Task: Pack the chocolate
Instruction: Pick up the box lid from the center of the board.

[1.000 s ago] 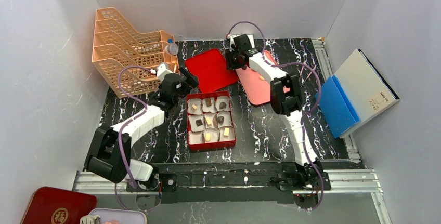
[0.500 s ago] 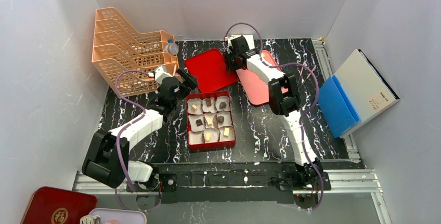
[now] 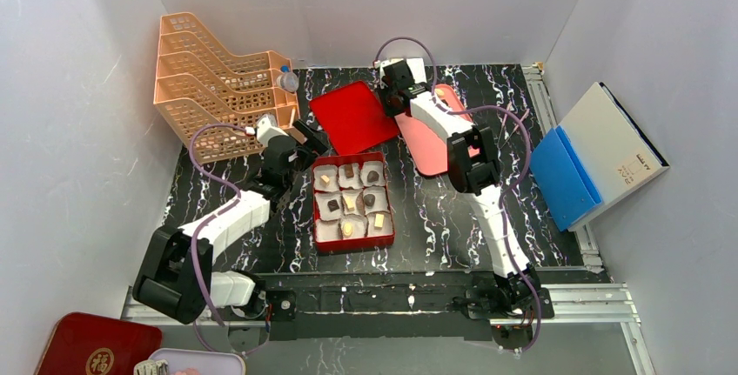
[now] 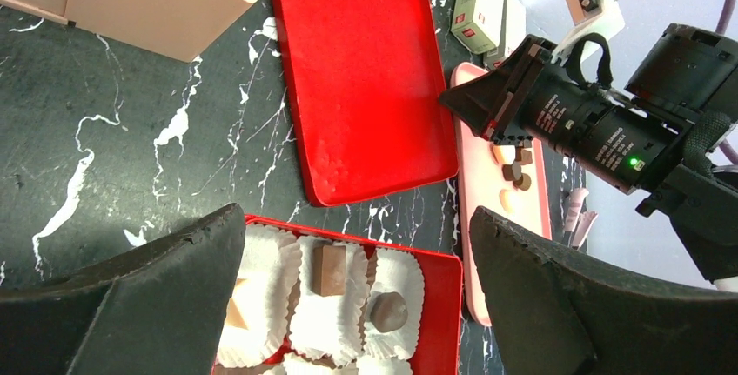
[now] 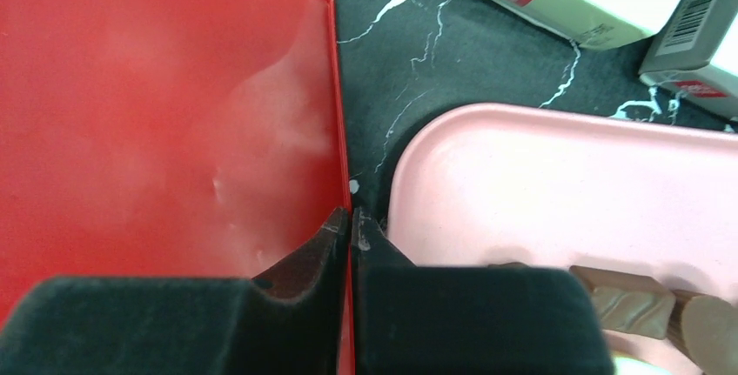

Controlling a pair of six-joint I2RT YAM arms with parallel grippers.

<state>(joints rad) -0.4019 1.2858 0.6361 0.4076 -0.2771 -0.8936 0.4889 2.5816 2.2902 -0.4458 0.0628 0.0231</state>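
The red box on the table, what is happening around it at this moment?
The red box holds paper cups, most with a chocolate inside. The left gripper hovers open over its far edge. The right gripper has its fingers closed, seemingly on the rim of the red lid, beside the pink tray where loose chocolates lie.

This was a robot lab cell: plain white panel walls (image 3: 78,131) stood behind and beside the left end effector (image 3: 310,141) and right end effector (image 3: 391,103), a black marble-patterned desk (image 3: 435,218) beneath them.
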